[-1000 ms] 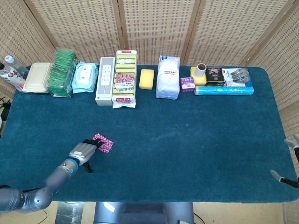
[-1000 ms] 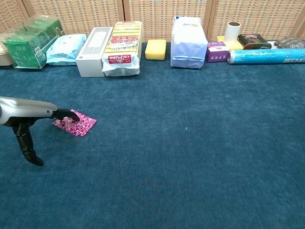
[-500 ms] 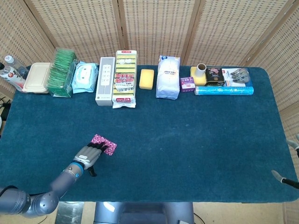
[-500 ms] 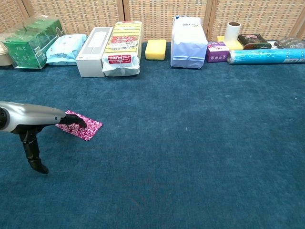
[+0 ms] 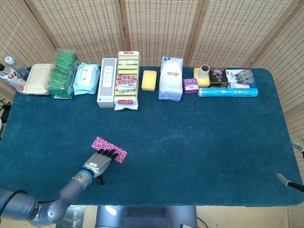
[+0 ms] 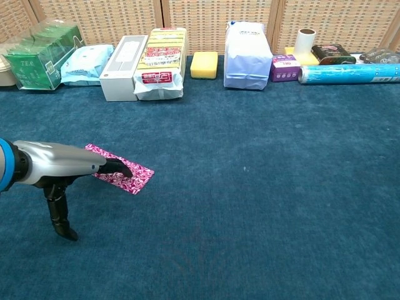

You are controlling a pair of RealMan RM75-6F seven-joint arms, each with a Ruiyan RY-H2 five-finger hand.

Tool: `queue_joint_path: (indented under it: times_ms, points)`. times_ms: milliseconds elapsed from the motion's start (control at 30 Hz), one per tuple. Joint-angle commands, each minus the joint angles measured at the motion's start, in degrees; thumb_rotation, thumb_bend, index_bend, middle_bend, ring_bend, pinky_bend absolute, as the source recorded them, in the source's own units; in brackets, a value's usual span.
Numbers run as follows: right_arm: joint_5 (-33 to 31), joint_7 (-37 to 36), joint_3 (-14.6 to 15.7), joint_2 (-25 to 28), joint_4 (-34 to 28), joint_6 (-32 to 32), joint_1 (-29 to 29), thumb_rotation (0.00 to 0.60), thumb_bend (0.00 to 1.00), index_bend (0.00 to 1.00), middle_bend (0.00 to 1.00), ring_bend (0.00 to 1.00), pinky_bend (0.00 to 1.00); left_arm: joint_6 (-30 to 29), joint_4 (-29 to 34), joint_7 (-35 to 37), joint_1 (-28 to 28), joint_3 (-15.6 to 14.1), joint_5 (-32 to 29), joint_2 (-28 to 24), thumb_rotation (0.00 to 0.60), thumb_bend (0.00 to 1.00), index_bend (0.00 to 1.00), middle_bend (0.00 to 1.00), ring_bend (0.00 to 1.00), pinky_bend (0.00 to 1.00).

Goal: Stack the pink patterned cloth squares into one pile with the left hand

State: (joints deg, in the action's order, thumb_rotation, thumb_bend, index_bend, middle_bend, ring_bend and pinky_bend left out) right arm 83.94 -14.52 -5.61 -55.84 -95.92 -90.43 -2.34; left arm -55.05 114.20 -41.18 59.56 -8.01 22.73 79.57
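Note:
Pink patterned cloth (image 5: 102,144) lies on the blue table at the front left as a long strip, as if one square has slid partly off another. It also shows in the chest view as the cloth (image 6: 135,179) at mid left. My left hand (image 5: 97,164) reaches from the near edge with its fingers stretched flat. The fingertips (image 6: 119,167) press on the strip's near right part, and the thumb hangs down beside the hand (image 6: 59,170). Only a sliver of my right hand (image 5: 290,180) shows at the right edge.
Along the far edge stand a green tea box (image 5: 61,73), a wipes pack (image 5: 86,78), a white box (image 5: 106,82), a sponge pack (image 5: 127,80), a yellow sponge (image 5: 149,80), a white bag (image 5: 171,78) and a blue roll (image 5: 228,91).
My left hand has slid to the right and toward the near edge, dragging cloth with it. The compact pink square has stretched into a longer strip.

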Motion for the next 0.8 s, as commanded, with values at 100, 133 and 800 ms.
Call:
queue_joint_path:
  times_ms: [100,133,800]
  points:
    - [0.01,-0.14,-0.04,-0.01,0.05,-0.05,-0.01,0.600,0.03,0.17,0.05,0.00,0.00,-1.47,1.13,-1.63,1.39,0.70,-1.17,1.87,0.600,0.00,0.00,0.00,0.00,0.03]
    - [-0.02,-0.13,-0.06,-0.01,0.03,-0.06,-0.01,0.600,0.03,0.17,0.05,0.00,0.00,-1.67,1.30,-1.86,1.58,0.80,-1.33,2.14,0.600,0.00,0.00,0.00,0.00,0.03]
    - [-0.29,-0.91,-0.19,0.24,0.18,0.09,-0.06,0.600,0.03,0.17,0.05,0.00,0.00,-7.47,4.96,-7.83,6.62,4.20,-5.93,8.81,0.600,0.00,0.00,0.00,0.00,0.03]
